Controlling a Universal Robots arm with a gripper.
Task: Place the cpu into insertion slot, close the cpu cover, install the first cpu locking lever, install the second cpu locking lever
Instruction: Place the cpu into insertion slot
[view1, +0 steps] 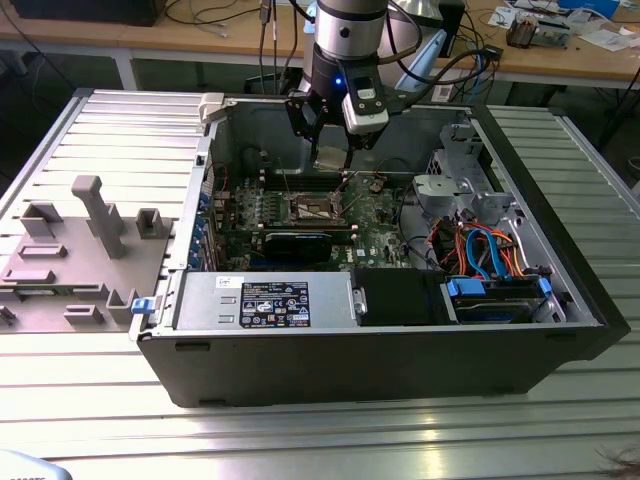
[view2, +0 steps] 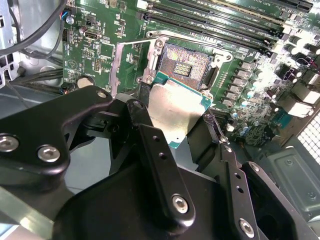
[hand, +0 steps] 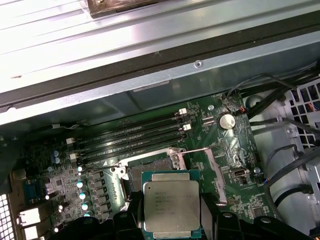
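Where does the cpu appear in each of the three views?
Exterior view: the cpu hangs in the gripper above the insertion slot.
Second wrist view: silvery and tilted, overlapping the slot's near edge.
First wrist view: its top faces the camera, on the slot's side away from the memory slots.
Shared landmark: the insertion slot.

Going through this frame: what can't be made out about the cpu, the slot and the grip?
1. First wrist view: the cpu hides much of the insertion slot. One cpu edge is lost behind the gripper at the frame edge.
2. Second wrist view: the gripper covers two cpu corners, and the chip hides part of the slot.
3. Exterior view: too small to tell whether the cpu touches the slot.
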